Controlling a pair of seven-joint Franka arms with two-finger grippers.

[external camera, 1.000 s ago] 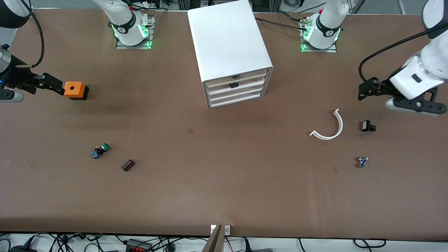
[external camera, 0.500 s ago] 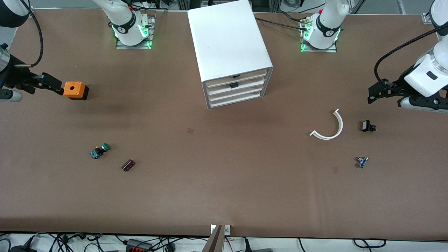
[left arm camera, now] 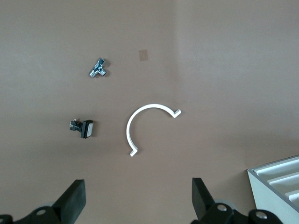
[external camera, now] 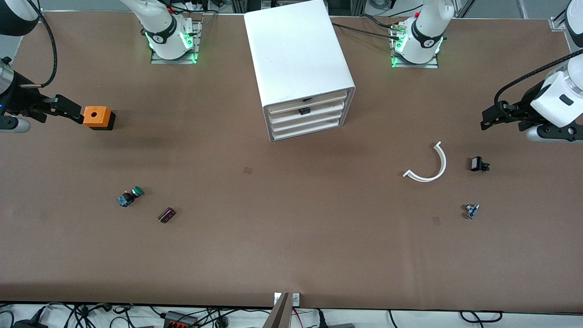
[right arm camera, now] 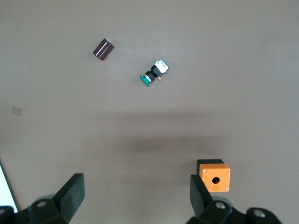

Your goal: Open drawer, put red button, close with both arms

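Both hands hang in the air with their fingers spread apart and nothing between them. The left hand (external camera: 486, 122) is over the tabletop (external camera: 291, 246) at the left arm's end, above a small black part (external camera: 477, 163) and near a white curved strip (external camera: 427, 165); a small blue-and-metal piece (external camera: 471, 210) lies nearer the front camera. The right hand (external camera: 68, 110) is over the right arm's end, just beside an orange box (external camera: 97, 117). A green-capped button (external camera: 130, 196) and a small dark cylinder lie nearer the camera than that box. The white cabinet (external camera: 298, 59) stands mid-table between the bases, all four fronts pushed in, the drawer (external camera: 306, 110) second from the top. No red button shows in any view.
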